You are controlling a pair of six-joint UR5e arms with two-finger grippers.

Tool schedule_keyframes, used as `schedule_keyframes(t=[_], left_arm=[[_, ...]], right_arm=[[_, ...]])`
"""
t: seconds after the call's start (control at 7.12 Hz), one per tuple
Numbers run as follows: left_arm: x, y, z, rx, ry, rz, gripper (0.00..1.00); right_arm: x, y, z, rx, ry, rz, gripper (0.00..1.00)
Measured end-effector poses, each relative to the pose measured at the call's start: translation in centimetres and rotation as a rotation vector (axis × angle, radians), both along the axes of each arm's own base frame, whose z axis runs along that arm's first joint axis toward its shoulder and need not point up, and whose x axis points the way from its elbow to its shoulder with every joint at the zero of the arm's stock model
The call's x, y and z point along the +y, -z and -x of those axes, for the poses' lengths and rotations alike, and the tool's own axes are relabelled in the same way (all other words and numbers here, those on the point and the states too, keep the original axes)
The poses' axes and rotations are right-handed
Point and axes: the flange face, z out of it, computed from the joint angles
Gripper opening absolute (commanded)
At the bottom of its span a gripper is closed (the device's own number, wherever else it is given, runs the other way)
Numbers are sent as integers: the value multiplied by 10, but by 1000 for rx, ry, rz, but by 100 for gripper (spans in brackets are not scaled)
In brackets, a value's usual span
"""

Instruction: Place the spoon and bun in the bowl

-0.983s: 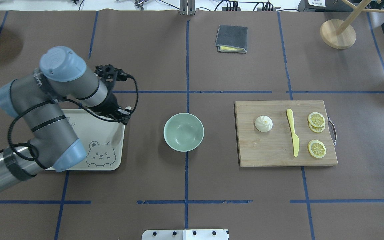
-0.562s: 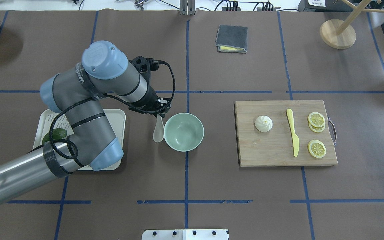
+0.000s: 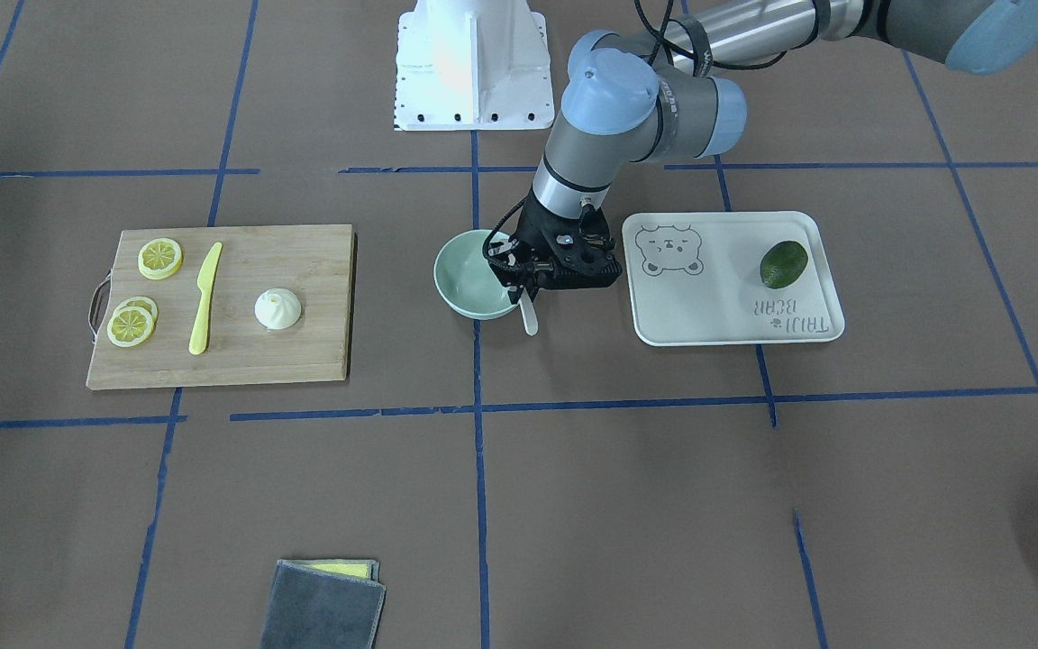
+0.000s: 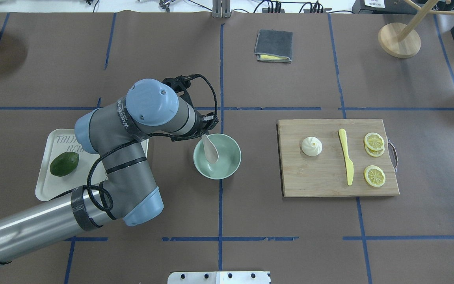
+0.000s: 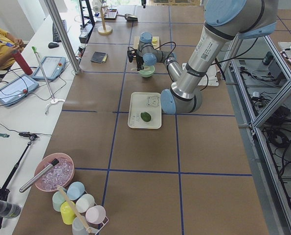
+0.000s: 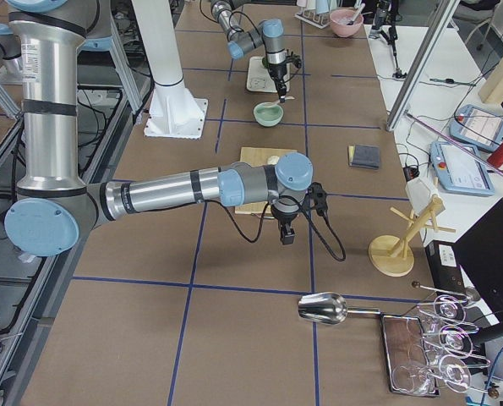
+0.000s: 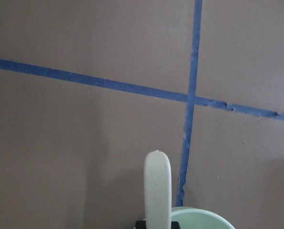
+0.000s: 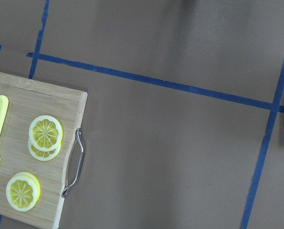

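My left gripper [image 4: 206,133] is shut on the handle of the pale white spoon [image 4: 211,150]. The spoon hangs scoop down over the left part of the mint-green bowl [image 4: 228,165]. In the front view the gripper [image 3: 522,290] holds the spoon [image 3: 528,317] at the rim of the bowl [image 3: 458,287]. The left wrist view shows the spoon [image 7: 157,191] above the bowl rim [image 7: 201,218]. The white pleated bun [image 4: 311,146] sits on the wooden cutting board [image 4: 317,181]. My right gripper [image 6: 287,234] hangs beyond the board; I cannot tell whether it is open or shut.
A yellow knife [image 4: 346,156] and lemon slices [image 4: 374,176] lie on the board. A white tray [image 4: 53,187] holds an avocado [image 4: 64,163] at the left. A grey cloth [image 4: 273,45] and a wooden stand [image 4: 399,39] are at the back.
My left arm has swung right from the tray with the spoon in its grip. The spoon went from beside the bowl's left rim to over the bowl.
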Motion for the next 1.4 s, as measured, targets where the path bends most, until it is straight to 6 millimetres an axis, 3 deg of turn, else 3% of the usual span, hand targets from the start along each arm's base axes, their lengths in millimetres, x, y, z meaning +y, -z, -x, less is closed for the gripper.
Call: schedule_keyframes(t=[0.14,0.28,0.56,0.84,1.12,1.26,1.4], left_arm=[[2,-2,-1,-1,18,16,52],[3,-4,-1,-2,24,21,100],[8,-3,3,3,23,17,100],[20,-12,29,11,5,-22,100],[16,-32,62,-34,-38,-125,100],[11,-50,84,-79,-82,-207,100],[3,-74,112,-121,-150,-281,100]], right_arm=[[1,1,0,1,-1,-2,100],[1,2,0,2,-1,-3,100],[1,1,1,9,-2,1,100],[-2,15,24,10,-23,57,100],[-17,59,68,14,-55,103,100],[-25,87,101,34,-80,121,100],[-28,119,146,60,-117,133,100]])
